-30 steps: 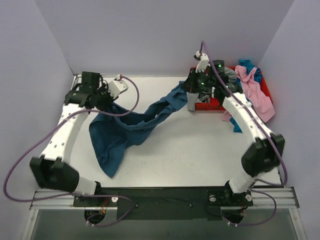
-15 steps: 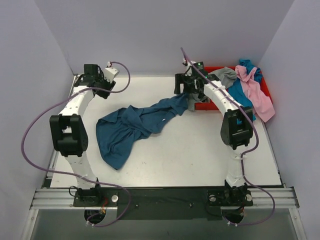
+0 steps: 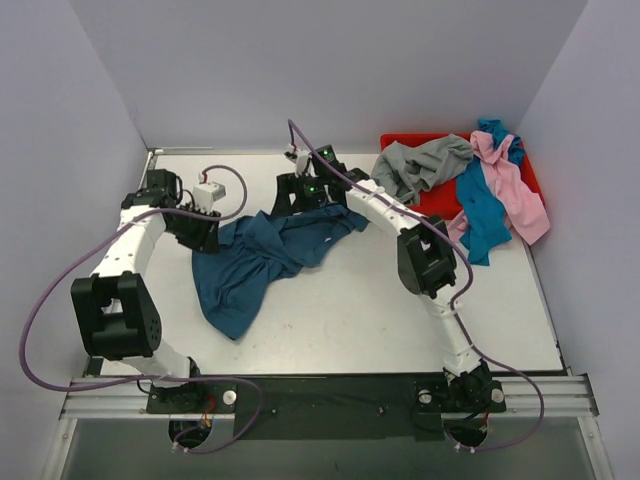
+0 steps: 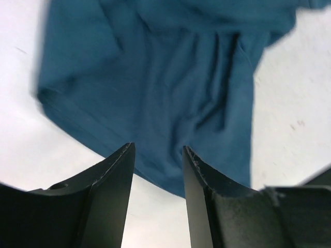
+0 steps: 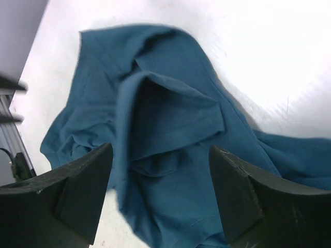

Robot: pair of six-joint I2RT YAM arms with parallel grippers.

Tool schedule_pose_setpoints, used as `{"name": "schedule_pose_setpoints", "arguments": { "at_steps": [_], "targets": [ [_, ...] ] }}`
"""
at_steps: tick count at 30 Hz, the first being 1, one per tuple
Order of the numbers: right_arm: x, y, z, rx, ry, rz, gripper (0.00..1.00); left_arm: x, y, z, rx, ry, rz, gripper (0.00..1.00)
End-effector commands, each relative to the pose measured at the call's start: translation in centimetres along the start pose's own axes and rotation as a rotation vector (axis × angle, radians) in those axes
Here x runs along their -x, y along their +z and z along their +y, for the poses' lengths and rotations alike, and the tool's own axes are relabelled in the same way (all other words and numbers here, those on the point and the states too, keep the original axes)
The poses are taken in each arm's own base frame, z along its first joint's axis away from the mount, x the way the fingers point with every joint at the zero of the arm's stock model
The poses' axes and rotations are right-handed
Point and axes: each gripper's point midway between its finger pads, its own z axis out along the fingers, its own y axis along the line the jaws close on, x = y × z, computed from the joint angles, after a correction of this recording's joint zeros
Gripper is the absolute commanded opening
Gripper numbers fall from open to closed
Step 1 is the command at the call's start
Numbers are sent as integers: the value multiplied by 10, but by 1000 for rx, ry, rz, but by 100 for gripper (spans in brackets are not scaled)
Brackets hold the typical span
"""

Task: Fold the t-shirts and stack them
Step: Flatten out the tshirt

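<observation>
The dark teal t-shirt [image 3: 262, 258] lies crumpled on the white table, left of centre. My left gripper [image 3: 203, 232] hovers at its left edge, open, with only cloth and table below its fingers [image 4: 118, 178]. My right gripper [image 3: 290, 196] is over the shirt's upper part, jaws wide open and empty above the folds [image 5: 170, 119]. In the left wrist view the shirt [image 4: 170, 77] fills the upper frame. A grey t-shirt [image 3: 420, 165], a pink one [image 3: 512, 182] and a turquoise one [image 3: 480, 210] are heaped at the back right.
The red tray [image 3: 400, 141] sits at the back right corner under the heaped shirts, which spill over its front edge. Purple walls close the table on three sides. Cables loop from both arms.
Both grippers have let go of the teal shirt, which dropped from a stretched span onto the table. The right arm swung left, away from the tray; the left gripper came down to the shirt's edge.
</observation>
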Motion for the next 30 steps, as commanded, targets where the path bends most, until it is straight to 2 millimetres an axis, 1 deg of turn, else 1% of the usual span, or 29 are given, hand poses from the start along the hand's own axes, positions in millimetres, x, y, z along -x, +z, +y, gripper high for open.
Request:
{"name": "schedule_pose_setpoints", "arguments": {
  "at_steps": [1, 2, 3, 4, 5, 7, 8, 9, 10, 11, 13, 14, 15, 16, 18, 20, 21, 22, 25, 26, 27, 28, 29, 30],
  "targets": [
    [-19, 12, 6, 133, 169, 69, 70, -37, -17, -56, -95, -58, 95, 51],
    [-21, 14, 9, 156, 170, 66, 69, -45, -22, -61, -79, -50, 106, 51],
    [-24, 12, 9, 149, 187, 64, 65, -47, -20, -80, -101, -7, 134, 51],
    [-20, 9, 16, 178, 210, 59, 59, -54, -24, -84, -69, 20, 150, 51],
    [-19, 6, 27, 233, 213, 70, 58, -58, -24, -100, -88, 76, 171, 51],
    [-19, 4, 41, 266, 219, 82, 57, -78, -27, -115, -132, 132, 220, 51],
    [-24, 6, 46, 267, 219, 97, 57, -88, -22, -117, -129, 160, 259, 51],
    [-23, 6, 47, 251, 218, 95, 57, -98, -21, -115, -118, 185, 299, 51],
    [-27, 7, 46, 231, 228, 103, 57, -109, -16, -118, -109, 240, 348, 51],
    [-27, 7, 41, 190, 249, 94, 55, -114, -12, -118, -101, 285, 370, 51],
    [-24, 3, 39, 170, 269, 84, 56, -127, -2, -131, -106, 407, 425, 51],
    [-18, 0, 40, 170, 266, 75, 57, -138, 5, -141, -113, 477, 460, 51],
    [-15, -2, 41, 163, 262, 73, 57, -141, 10, -144, -111, 506, 466, 51],
    [-13, -5, 44, 160, 259, 75, 57, -151, 16, -152, -118, 570, 487, 52],
    [-18, -5, 48, 134, 252, 89, 57, -164, 23, -155, -121, 643, 508, 52],
    [-24, 0, 51, 110, 242, 98, 57, -167, 28, -145, -66, 678, 512, 53],
    [-24, 1, 55, 105, 242, 96, 57, -169, 29, -136, -18, 685, 527, 54],
    [-26, 4, 57, 106, 245, 101, 57, -166, 32, -131, 13, 690, 519, 54],
    [-27, 13, 66, 95, 217, 104, 59, -173, 33, -121, 63, 698, 550, 54],
    [-26, 18, 64, 80, 208, 99, 60, -174, 34, -120, 69, 698, 549, 53],
    [-28, 22, 66, 75, 200, 101, 60, -180, 35, -116, 83, 702, 565, 52],
    [-30, 27, 61, 59, 208, 103, 60, -177, 39, -115, 92, 705, 543, 52],
    [-34, 30, 61, 58, 212, 111, 60, -182, 41, -115, 84, 705, 551, 51],
    [-35, 32, 61, 55, 214, 113, 60, -180, 44, -117, 76, 709, 537, 50]
  ]
}}
